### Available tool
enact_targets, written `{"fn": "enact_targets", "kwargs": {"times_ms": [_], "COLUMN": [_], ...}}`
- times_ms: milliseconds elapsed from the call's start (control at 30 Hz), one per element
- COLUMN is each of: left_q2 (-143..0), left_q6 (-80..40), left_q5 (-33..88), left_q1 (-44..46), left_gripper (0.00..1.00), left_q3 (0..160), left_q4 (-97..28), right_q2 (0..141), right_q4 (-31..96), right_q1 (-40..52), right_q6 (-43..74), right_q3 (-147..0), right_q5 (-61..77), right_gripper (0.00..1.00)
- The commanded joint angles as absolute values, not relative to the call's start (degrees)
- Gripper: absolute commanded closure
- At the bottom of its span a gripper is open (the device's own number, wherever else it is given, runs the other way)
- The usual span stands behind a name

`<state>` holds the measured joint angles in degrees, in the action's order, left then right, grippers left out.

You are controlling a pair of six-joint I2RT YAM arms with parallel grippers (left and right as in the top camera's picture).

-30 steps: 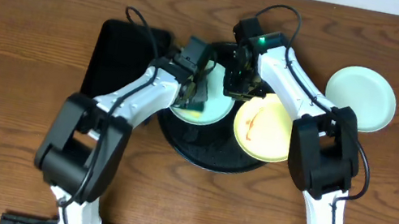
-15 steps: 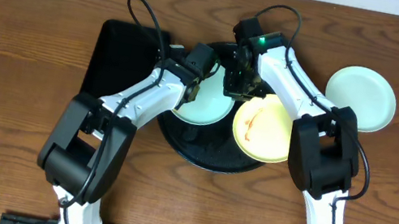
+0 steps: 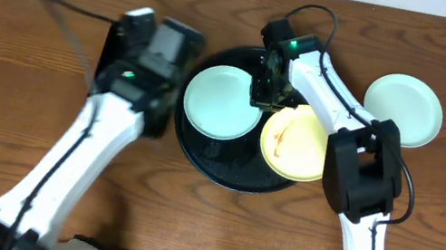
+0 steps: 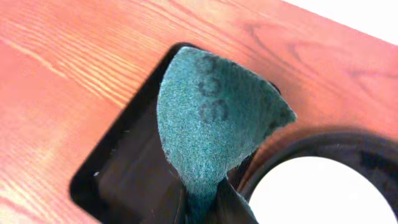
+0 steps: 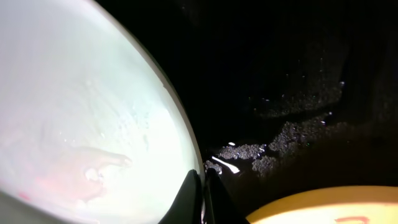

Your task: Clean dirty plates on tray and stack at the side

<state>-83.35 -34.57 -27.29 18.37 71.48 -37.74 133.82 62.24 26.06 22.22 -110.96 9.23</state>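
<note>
Plate positions, near to far: the yellow plate (image 3: 293, 142) sits on the near-right part of the round tray (image 3: 232, 180), with an orange smear on its face, not yet wiped. Just beside it, to the left and farther back, the mint plate (image 3: 221, 102) lies flat on the same tray. The right gripper (image 5: 199, 185) is pinched narrow on its far-right rim, fingertips meeting at the plate edge. The right wrist view shows a faint reddish trace on that plate and wet specks on the tray floor. The left gripper (image 4: 202, 198) is clamped on a green scouring pad (image 4: 214, 118), held above the rectangular tray (image 4: 130, 177) at far left, clear of the plates. Farthest right, a second mint plate (image 3: 403, 108) rests on the desk (image 3: 5, 105), well apart from the round tray; judged to be the start of the stack. Step in hand, as judged: pad set aside, wiped plate to go to the stack. To do it well: recheck the reddish trace first, hold the rim pinch firm, lift until clear of the raised tray rim, avoid clipping the yellow plate, and lower centred onto the second mint plate before releasing. Writing: a few dark rounded stamped marks on the pad, not legible; no brand or label elsewhere.
</note>
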Motion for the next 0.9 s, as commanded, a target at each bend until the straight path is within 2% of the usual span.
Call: {"fn": "enact_targets", "kwargs": {"times_ms": [0,133,367,700,867], "left_q2": [-80.42,-79.53,-82.35,-86.72,-87.99], "left_q6": [-35.42,-35.4,-35.4,-33.87,-33.21], "left_q5": [-20.29,-16.4,-14.94,-14.52,-14.5], "left_q1": [13.85,8.14,1.23,-0.58,-0.58], "left_gripper": [0.92,0.92,0.92,0.92,0.92], "left_q3": [71.37,71.37,70.98,70.72,70.72], "left_q4": [-39.94,-44.29,-48.4,-48.4,-48.42], "right_q2": [125.56,118.91,108.97,103.7,103.79], "right_q4": [61.67,61.04,61.04,57.82,53.52], "right_q1": [25.61,25.96,30.3,42.89,47.48], "right_q6": [18.09,14.98,7.53,-4.45,-15.33], "right_q3": [-113.73,-113.73,-113.73,-113.73,-113.73], "right_q5": [7.84,2.72,-20.29,-58.26,-68.42], "right_gripper": [0.99,0.99,0.99,0.99,0.99]}}
